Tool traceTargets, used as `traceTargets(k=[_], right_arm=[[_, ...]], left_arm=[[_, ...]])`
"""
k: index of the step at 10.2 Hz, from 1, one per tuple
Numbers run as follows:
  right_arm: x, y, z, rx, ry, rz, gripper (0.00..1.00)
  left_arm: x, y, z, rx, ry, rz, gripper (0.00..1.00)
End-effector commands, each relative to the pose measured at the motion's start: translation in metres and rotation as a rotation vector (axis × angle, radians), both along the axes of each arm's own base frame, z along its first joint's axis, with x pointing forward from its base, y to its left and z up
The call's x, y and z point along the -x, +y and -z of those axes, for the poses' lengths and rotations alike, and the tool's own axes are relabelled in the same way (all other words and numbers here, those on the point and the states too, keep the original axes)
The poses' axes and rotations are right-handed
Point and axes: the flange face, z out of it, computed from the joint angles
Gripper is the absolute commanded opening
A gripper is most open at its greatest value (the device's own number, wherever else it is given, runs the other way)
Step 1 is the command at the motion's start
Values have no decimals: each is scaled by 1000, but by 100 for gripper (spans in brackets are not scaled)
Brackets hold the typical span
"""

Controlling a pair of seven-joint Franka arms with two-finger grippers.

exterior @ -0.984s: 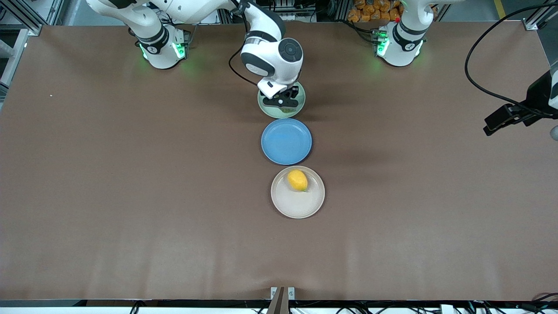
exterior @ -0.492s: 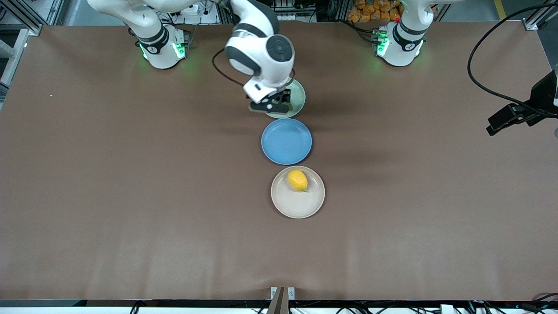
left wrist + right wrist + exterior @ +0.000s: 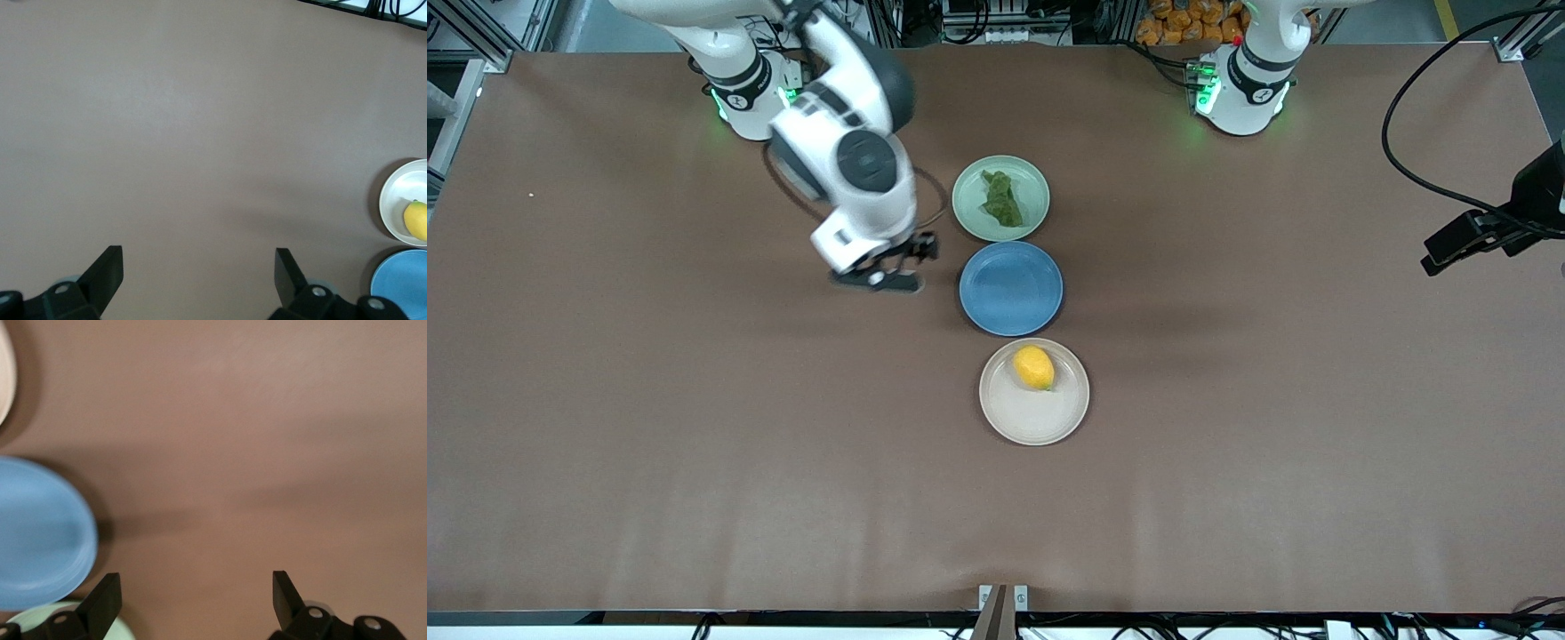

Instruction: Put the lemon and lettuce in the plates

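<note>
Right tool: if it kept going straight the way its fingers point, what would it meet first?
Probably bare table. The right tool is open with nothing between its fingers, pointing down at brown tabletop beside the blue plate. The way looks free, though its height over the table is unclear.

Both empty: right gripper [image 3: 898, 265] spread wide, left gripper [image 3: 199, 267] too.

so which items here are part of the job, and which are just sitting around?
Job: lemon in cream plate; lettuce in green plate; right gripper, open, over bare table.
Not in use: blue plate; left gripper, open, waiting.
</note>
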Motion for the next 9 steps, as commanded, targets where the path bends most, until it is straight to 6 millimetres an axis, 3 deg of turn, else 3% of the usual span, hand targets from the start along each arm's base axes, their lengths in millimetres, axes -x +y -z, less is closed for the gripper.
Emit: traceTargets(k=[1, 3, 6, 9], right_arm=[[-35, -77, -6, 10, 9, -17, 100], [-67, -153, -8, 18, 12, -54, 100], [-97, -259, -47, 35, 1, -75, 100], [-111, -321, -97, -24, -4, -91, 100]], left_arm=[[5, 2, -6, 21, -9, 19, 100], [5, 1, -6, 21, -9, 21, 100], [5, 1, -6, 21, -9, 21, 100], [4, 1, -5, 21, -8, 20, 100]])
